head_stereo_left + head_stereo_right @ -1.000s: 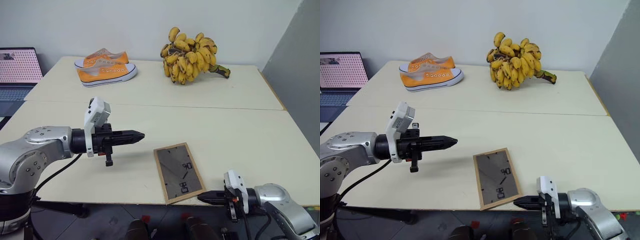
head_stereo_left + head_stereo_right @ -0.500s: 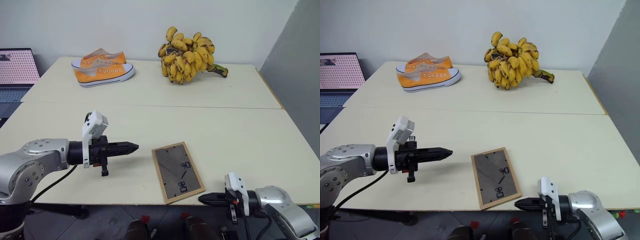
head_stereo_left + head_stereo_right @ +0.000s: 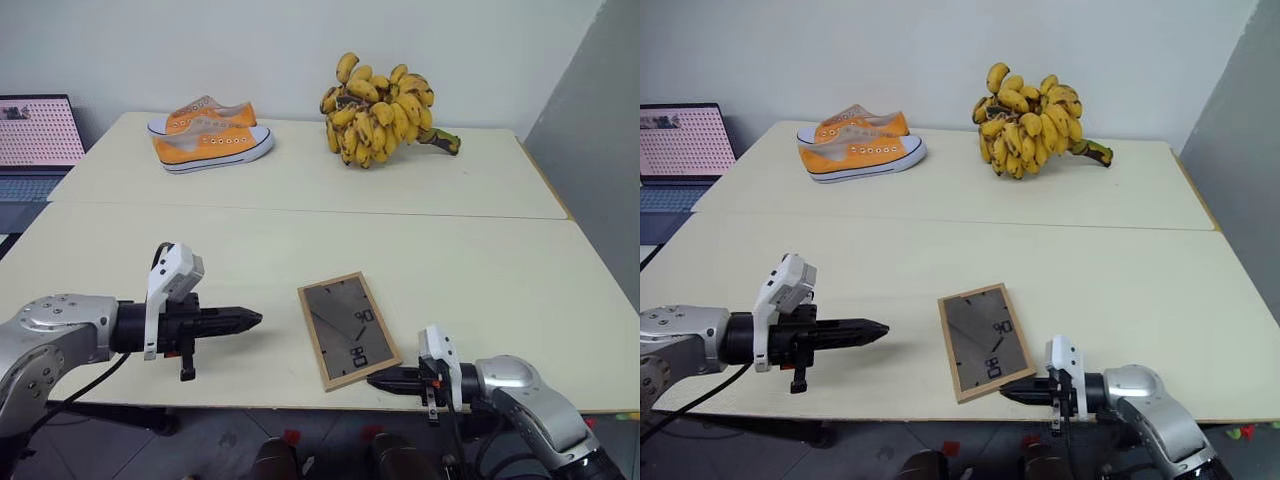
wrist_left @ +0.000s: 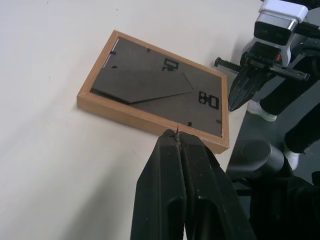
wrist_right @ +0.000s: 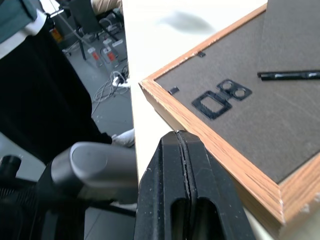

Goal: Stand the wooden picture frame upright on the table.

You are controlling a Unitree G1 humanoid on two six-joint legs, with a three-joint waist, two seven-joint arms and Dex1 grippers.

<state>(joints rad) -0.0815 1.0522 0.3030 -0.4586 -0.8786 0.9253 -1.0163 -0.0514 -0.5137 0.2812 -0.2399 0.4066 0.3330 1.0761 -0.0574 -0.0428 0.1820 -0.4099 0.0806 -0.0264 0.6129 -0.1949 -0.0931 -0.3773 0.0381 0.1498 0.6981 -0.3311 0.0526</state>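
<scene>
Wooden picture frame (image 3: 347, 328) flat (back up) on table (image 3: 500, 290)

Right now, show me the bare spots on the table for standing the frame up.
The table is bare from the wooden picture frame right to its edge, and between frame and seam. Crowded: far half with sneakers and bananas.
</scene>
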